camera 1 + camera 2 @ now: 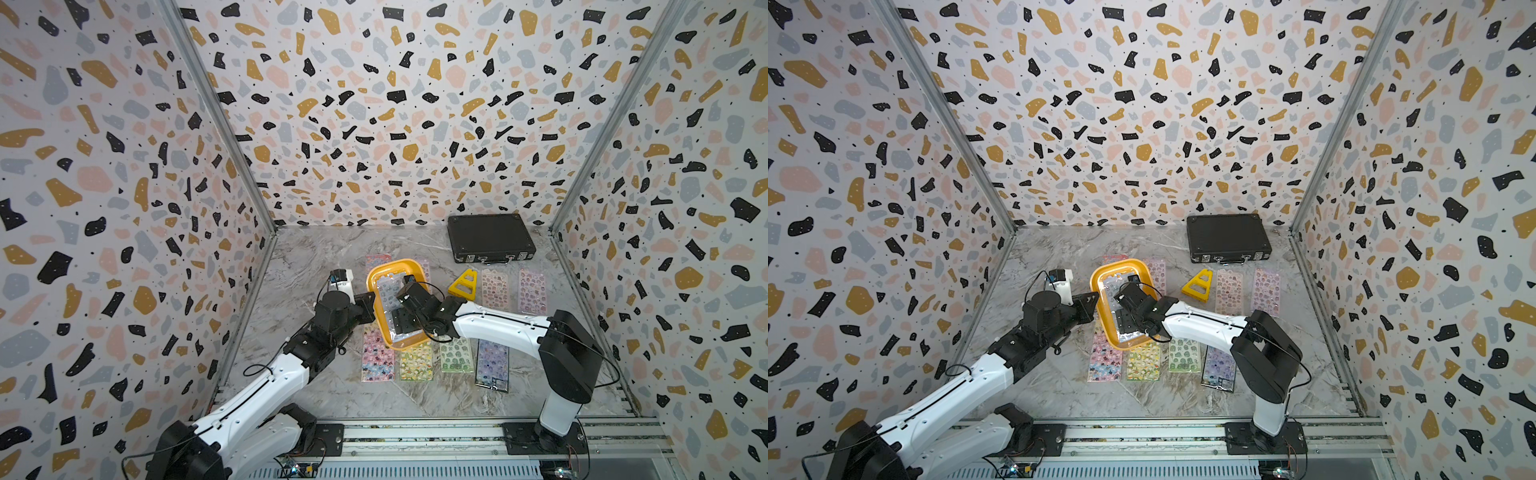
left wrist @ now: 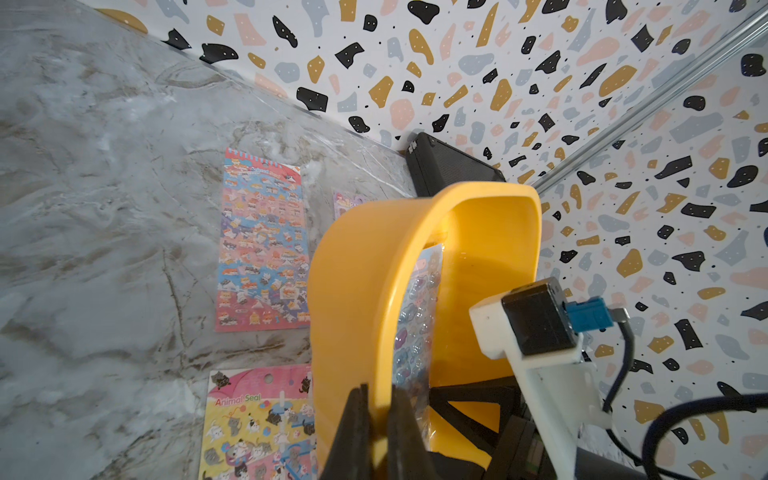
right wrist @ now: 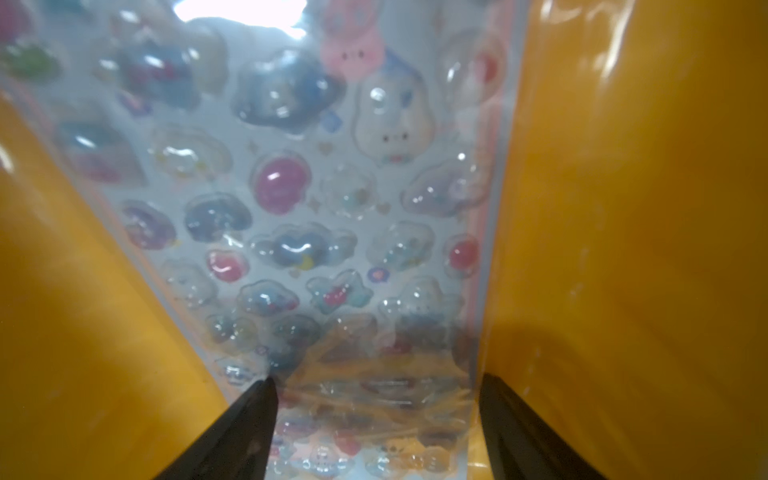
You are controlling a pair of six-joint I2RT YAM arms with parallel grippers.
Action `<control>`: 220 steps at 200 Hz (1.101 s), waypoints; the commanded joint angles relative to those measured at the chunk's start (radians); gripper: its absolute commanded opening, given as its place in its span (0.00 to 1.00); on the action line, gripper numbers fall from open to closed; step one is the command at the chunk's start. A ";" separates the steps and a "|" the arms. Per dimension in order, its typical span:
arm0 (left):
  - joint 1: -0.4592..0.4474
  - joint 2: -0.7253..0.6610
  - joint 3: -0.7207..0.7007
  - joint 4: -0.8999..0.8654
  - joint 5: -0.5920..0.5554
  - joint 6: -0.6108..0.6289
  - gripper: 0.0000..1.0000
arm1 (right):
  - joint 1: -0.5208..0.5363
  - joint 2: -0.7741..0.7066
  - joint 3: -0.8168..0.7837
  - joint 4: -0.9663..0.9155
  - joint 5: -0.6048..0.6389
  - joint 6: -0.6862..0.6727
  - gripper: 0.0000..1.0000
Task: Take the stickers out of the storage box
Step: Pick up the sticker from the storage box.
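1. Stickers point(image 3: 311, 187), flat rectangular sheets of small puffy cartoon figures in glossy clear sleeves. We see one sheet inside the storage box point(image 1: 397, 262), a shallow yellow-orange plastic tub with rounded corners.
2. The right gripper point(image 3: 374, 382), a black parallel claw, reaches into the tub. Its fingers are spread, one at each side edge of the sheet's near end, and pinch nothing. We cannot tell whether the tips touch the sleeve.
3. The left gripper point(image 2: 376, 395) has its fingers pressed together on the tub's rim, pinching it at the left long side. The tub sits tilted. We cannot tell whether its base meets the table.
4. Eight more sheets lie flat on the grey marbled tabletop point(image 1: 316, 257).
   - Four form a near row: pink point(image 1: 377, 357), yellow-green point(image 1: 415, 359), green point(image 1: 456, 355), purple point(image 1: 492, 361).
   - Two pinkish ones lie to the right point(image 1: 494, 289), point(image 1: 532, 291).
   - Two show partly behind the tub point(image 1: 375, 262), point(image 1: 424, 266).
5. A yellow triangular plastic piece point(image 1: 463, 284) lies between the tub and the right-hand sheets.
6. A black latched briefcase point(image 1: 490, 237) sits against the back wall.
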State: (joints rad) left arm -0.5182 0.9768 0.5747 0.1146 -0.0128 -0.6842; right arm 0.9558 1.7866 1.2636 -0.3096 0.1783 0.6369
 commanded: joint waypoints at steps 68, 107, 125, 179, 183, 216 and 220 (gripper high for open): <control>-0.007 -0.040 0.004 0.126 0.045 -0.008 0.00 | -0.107 -0.137 -0.149 0.214 -0.400 -0.014 0.71; -0.007 -0.032 0.011 0.117 0.041 -0.009 0.00 | -0.165 -0.220 -0.259 0.343 -0.640 0.058 0.63; -0.006 -0.031 0.011 0.115 0.039 -0.009 0.00 | -0.177 -0.221 -0.288 0.379 -0.700 0.105 0.61; -0.006 -0.030 0.014 0.102 0.024 -0.008 0.00 | -0.190 -0.240 -0.331 0.373 -0.713 0.150 0.60; -0.006 -0.029 0.014 0.103 0.025 -0.009 0.00 | -0.190 -0.244 -0.331 0.359 -0.701 0.144 0.62; -0.005 -0.029 0.011 0.111 0.032 -0.020 0.00 | -0.190 -0.273 -0.355 0.309 -0.600 0.113 0.71; -0.006 -0.030 0.010 0.114 0.035 -0.021 0.00 | -0.190 -0.273 -0.356 0.307 -0.592 0.109 0.71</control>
State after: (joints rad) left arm -0.5201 0.9707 0.5720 0.1337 0.0002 -0.6888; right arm 0.7765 1.5574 0.9272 0.0597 -0.4999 0.7525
